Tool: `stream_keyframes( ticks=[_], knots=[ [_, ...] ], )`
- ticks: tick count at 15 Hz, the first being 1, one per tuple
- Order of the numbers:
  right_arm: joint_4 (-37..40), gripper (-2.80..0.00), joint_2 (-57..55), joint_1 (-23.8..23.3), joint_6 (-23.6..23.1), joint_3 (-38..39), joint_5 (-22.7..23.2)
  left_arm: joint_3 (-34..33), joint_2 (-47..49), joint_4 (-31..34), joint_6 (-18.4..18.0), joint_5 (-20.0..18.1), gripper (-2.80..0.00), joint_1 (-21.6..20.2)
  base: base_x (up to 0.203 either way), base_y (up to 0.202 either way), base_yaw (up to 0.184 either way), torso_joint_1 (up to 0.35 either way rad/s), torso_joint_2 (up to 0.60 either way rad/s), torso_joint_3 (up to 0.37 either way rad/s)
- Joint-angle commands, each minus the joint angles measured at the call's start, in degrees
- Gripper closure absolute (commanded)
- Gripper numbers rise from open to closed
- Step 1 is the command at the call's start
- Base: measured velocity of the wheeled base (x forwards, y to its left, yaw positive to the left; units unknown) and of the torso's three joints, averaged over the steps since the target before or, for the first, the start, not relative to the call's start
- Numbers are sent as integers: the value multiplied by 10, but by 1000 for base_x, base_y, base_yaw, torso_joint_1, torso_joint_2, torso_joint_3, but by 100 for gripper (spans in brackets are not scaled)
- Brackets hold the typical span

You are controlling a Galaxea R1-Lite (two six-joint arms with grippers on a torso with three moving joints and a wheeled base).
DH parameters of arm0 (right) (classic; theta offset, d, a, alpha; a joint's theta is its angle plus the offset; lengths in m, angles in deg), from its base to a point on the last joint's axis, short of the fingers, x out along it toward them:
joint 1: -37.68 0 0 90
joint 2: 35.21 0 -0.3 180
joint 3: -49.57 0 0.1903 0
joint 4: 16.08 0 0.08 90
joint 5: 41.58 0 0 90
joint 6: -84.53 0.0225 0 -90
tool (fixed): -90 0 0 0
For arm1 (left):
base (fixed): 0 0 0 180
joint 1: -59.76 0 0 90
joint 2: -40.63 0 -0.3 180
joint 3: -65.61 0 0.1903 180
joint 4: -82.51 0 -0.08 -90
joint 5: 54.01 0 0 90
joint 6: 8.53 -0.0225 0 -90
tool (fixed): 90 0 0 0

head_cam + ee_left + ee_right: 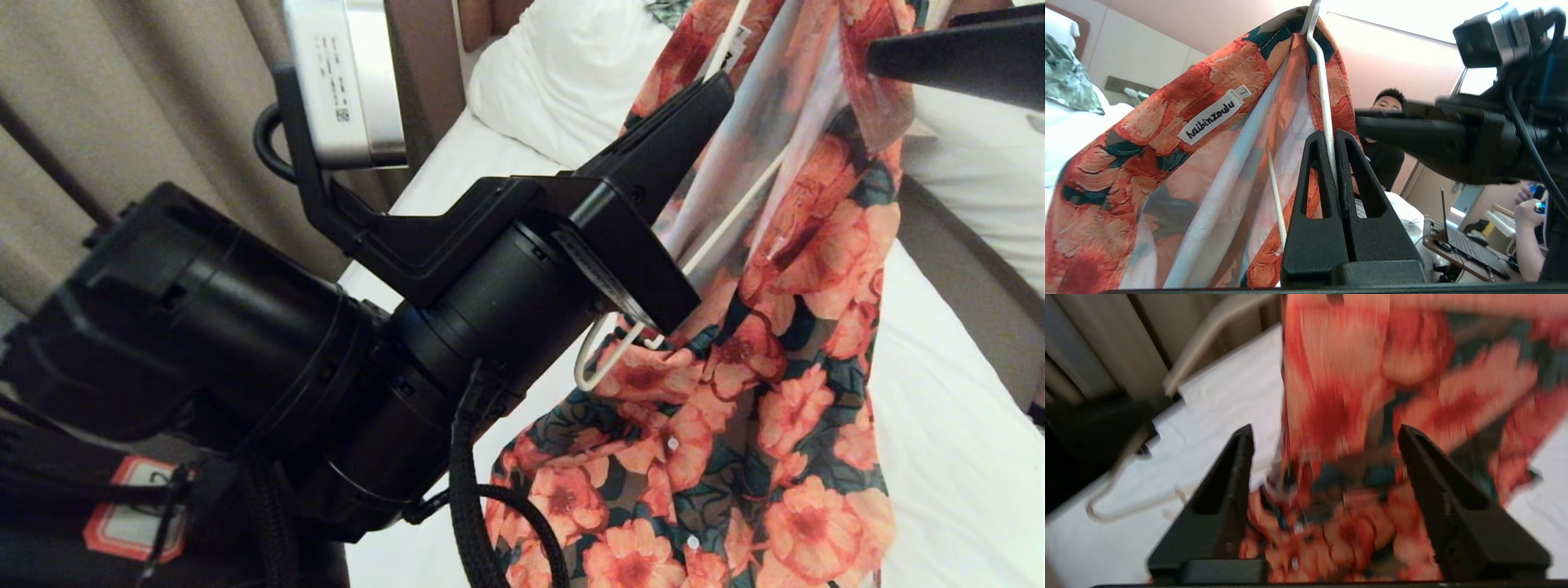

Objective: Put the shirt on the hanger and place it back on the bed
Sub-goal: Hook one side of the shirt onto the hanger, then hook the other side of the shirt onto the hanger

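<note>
Left hand [1334, 136]: clamped on hanger [1323, 94], raised over bed [939, 425].
Right hand [1325, 435]: fingers apart, holding nothing, beside shirt [735, 392].
Shirt: draped on hanger, hem hanging toward white sheet.
Room: beige curtains [114, 106], person [1386, 134], laptop [1461, 241].

Beige curtain [122, 98] in heavy folds along the left, seen again in the right wrist view. Green-and-white leaf-print garment [1067, 81] heaped on white bedding at the far side of the left wrist view. Person in a dark top [1386, 134] seated in the background, partly hidden. Open laptop [1461, 241] on a small brown surface [1457, 261] low to the right. Another person's hand [1527, 212] beside it, gripping a controller [1537, 196] with a blue glow.
</note>
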Motion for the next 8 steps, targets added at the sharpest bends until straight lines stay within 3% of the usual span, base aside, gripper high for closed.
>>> stream_keyframes(
  ticks=[1, 3, 4, 8],
  knots=[
    [49, -280, 8, -18, 8, 19, -8, 3, -5, -5, 1, -1, 0, -7, 0, 0, 0, 0, 0, 0],
    [117, -280, 20, -42, 63, 22, -16, 3, -16, -5, 2, -1, 0, -15, 0, 0, 0, 0, 0, 0],
    [150, 0, 31, -53, 67, 21, -17, 3, -17, -5, 2, -1, 0, -15, 0, 0, 0, 0, 0, 0],
    [257, 0, 47, -95, 75, -27, -18, 0, -22, -5, 4, -2, 0, -12, 0, 0, 0, 0, 0, 0]
  ],
)
